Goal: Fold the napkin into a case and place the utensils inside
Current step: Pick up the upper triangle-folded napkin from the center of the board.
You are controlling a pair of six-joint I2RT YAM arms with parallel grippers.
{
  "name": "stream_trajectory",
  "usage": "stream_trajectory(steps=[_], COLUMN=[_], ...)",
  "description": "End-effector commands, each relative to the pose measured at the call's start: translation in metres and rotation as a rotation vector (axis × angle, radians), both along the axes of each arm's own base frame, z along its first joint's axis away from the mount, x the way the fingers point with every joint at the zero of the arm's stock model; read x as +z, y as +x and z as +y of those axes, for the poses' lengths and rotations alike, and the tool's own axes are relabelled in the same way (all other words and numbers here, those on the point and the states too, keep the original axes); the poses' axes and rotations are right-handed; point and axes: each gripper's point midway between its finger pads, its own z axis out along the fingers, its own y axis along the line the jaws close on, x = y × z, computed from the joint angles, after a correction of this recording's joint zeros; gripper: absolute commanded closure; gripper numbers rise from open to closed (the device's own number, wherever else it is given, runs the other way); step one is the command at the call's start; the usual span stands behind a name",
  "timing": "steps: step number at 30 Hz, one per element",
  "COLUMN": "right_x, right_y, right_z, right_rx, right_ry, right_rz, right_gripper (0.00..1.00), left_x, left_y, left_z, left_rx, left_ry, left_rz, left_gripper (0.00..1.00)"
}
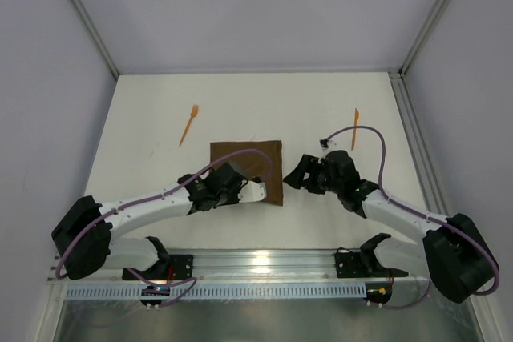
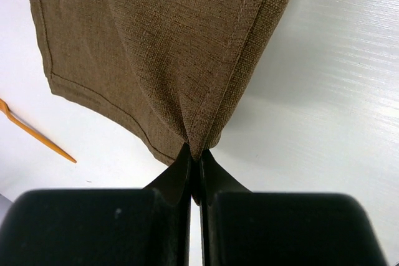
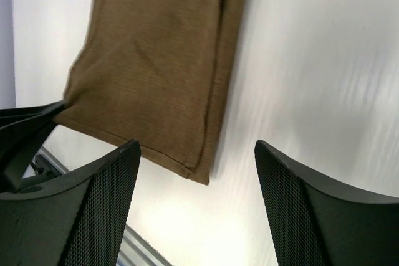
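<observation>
One bunched corner of the napkin (image 2: pixel 168 42) sits in my left end effector (image 2: pixel 194 160), whose fingers are pressed together on it. The fabric rises into a ridge and fans out ahead of the tips. The pinch looks shallow, so a quick pull could let the cloth slip free and spoil the fold. My right end effector (image 3: pixel 196 149) hangs spread and empty, with the napkin's layered near corner showing between its fingers. If it closes off the hem, the cloth may drag across the bench (image 3: pixel 324 60) instead of folding. Farther off, one orange utensil (image 1: pixel 188 124) lies beyond and left of my left end effector, and the other (image 1: pixel 355 129) lies near, just beyond my right. A wide sweep could knock either out of reach.
</observation>
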Motion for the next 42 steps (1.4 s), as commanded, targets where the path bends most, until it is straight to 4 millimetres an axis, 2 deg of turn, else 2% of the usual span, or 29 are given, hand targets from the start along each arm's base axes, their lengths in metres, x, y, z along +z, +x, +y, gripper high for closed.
stream_trajectory(steps=[1,4,6,7,10,12,13,18,24,27,28,32,39,42], right_x=[-0.033,-0.05,-0.054,-0.063,-0.075,-0.075,-0.082,-0.091,-0.103,-0.107,-0.107,-0.103,-0.08,-0.064], right_y=[-0.019,-0.03,-0.037,-0.041,-0.052,-0.058,-0.062,-0.07,-0.069,-0.068,-0.067,-0.063,-0.049,-0.043], right_z=[-0.007,-0.005,0.006,0.01,0.025,0.035,0.036,0.04,0.044,0.049,0.05,0.048,0.045,0.049], right_rx=[-0.118,-0.135,-0.092,-0.08,-0.019,0.028,0.028,0.051,0.062,0.079,0.081,0.067,0.066,0.091], right_ry=[0.045,0.07,0.101,0.09,0.076,0.11,0.109,0.142,0.14,0.15,0.151,0.142,0.106,0.112], right_rz=[0.22,0.315,0.347,0.388,0.454,0.479,0.514,0.568,0.598,0.614,0.612,0.586,0.481,0.443], right_gripper=[0.22,0.23,0.23,0.24,0.25,0.26,0.27,0.29,0.32,0.45,0.54,0.73,0.96,0.97], left_x=[0.024,0.022,0.02,0.019,0.017,0.016,0.016,0.019,0.023,0.022,0.022,0.019,0.017,0.013], left_y=[0.005,0.004,0.004,0.004,0.004,0.004,0.004,0.006,0.006,0.007,0.007,0.005,0.007,0.007], left_z=[-0.013,-0.014,-0.015,-0.015,-0.015,-0.015,-0.015,-0.015,-0.02,-0.019,-0.019,-0.014,0.003,0.006], left_rx=[0.002,0.0,0.0,0.001,0.006,0.01,0.01,0.016,0.017,0.02,0.022,0.024,0.043,0.039], left_ry=[-0.088,-0.084,-0.083,-0.084,-0.081,-0.083,-0.083,-0.082,-0.102,-0.095,-0.093,-0.073,-0.028,-0.015], left_rz=[-0.024,-0.018,-0.013,-0.012,-0.005,-0.005,-0.005,-0.011,-0.008,-0.006,-0.005,-0.003,-0.023,-0.018], left_gripper=[1.0,1.0,1.0,1.0,1.0,1.0,1.0,1.0,1.0,1.0,1.0,1.0,1.0,1.0])
